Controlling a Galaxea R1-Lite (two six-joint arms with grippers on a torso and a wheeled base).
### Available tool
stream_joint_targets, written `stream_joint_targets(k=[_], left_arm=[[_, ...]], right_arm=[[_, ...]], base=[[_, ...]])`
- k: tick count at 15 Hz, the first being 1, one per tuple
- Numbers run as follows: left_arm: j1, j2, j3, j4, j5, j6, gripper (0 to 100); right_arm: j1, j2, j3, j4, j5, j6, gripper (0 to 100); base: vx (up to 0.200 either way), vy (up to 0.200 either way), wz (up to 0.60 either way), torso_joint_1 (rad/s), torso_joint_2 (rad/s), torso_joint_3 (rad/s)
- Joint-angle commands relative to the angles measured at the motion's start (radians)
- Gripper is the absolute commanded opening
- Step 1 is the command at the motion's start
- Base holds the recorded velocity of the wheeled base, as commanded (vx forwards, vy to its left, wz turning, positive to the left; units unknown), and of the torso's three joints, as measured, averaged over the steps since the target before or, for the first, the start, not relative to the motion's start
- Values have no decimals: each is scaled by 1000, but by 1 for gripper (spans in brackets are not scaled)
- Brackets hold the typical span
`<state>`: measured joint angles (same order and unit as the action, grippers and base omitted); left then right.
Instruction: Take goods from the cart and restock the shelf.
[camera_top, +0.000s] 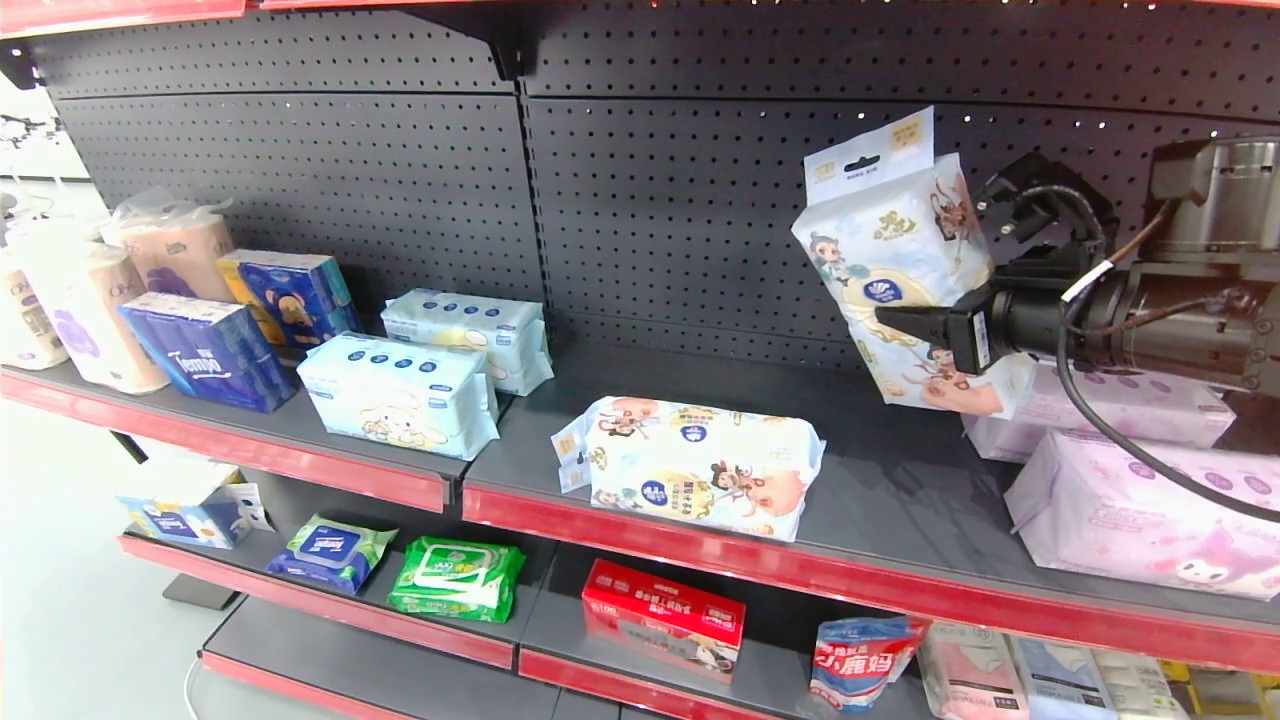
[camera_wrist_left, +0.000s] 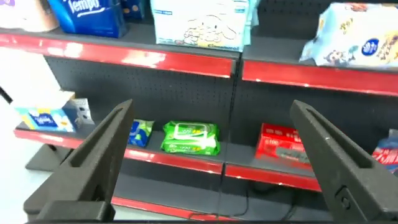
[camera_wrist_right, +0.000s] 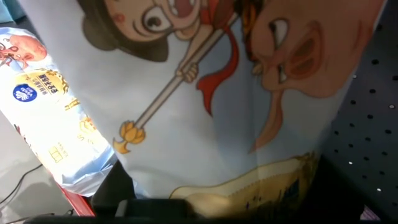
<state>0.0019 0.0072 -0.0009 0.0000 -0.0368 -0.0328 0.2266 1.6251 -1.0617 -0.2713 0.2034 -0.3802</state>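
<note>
Right gripper (camera_top: 935, 265) is sitting at the right of the head view, fingers pinching a cartoon tissue pack (camera_top: 890, 250) from both sides. The pack is hanging upright in the air, hanger tab on top, above the middle shelf (camera_top: 880, 490) and close to the black pegboard (camera_top: 650, 200); it is not touching the shelf. In the right wrist view the same pack (camera_wrist_right: 205, 106) is pressing right up against the camera.

A second pack with the same print (camera_top: 700, 465) is lying flat at the shelf's front edge, in the lower centre of the head view, well apart from the held one. Pink tissue packs (camera_top: 1130, 505) are lying at the lower right, just beside and below the held pack. Light blue tissue packs (camera_top: 400, 395) are sitting left of centre on the same shelf level.

Left gripper (camera_wrist_left: 211, 106) is hanging in front of the lower shelves, fingers (camera_wrist_left: 99, 155) spread wide and holding nothing. Between them a green wipes pack (camera_wrist_left: 189, 138) and a red box (camera_wrist_left: 283, 144) are showing on a lower shelf, farther off.
</note>
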Motion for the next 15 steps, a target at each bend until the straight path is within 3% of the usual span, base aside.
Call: stream_joint_targets(k=[1, 3, 5, 11, 15], left_arm=[[1, -7, 1, -3, 20, -21, 100], [1, -7, 1, -3, 31, -24, 100], [1, -7, 1, -2, 25, 40, 100], [1, -7, 1, 0, 26, 37, 100], [1, -7, 1, -2, 26, 37, 100]], right_arm=[[0, -5, 2, 0, 1, 0, 0], [-1, -7, 3, 0, 1, 0, 0], [0, -5, -3, 0, 2, -3, 0], [2, 6, -4, 1, 7, -8, 0], [-41, 64, -11, 1, 73, -14, 0]], base=[[0, 0, 0, 0, 0, 0], [0, 0, 0, 0, 0, 0], [0, 0, 0, 0, 0, 0], [0, 0, 0, 0, 0, 0], [0, 0, 0, 0, 0, 0]])
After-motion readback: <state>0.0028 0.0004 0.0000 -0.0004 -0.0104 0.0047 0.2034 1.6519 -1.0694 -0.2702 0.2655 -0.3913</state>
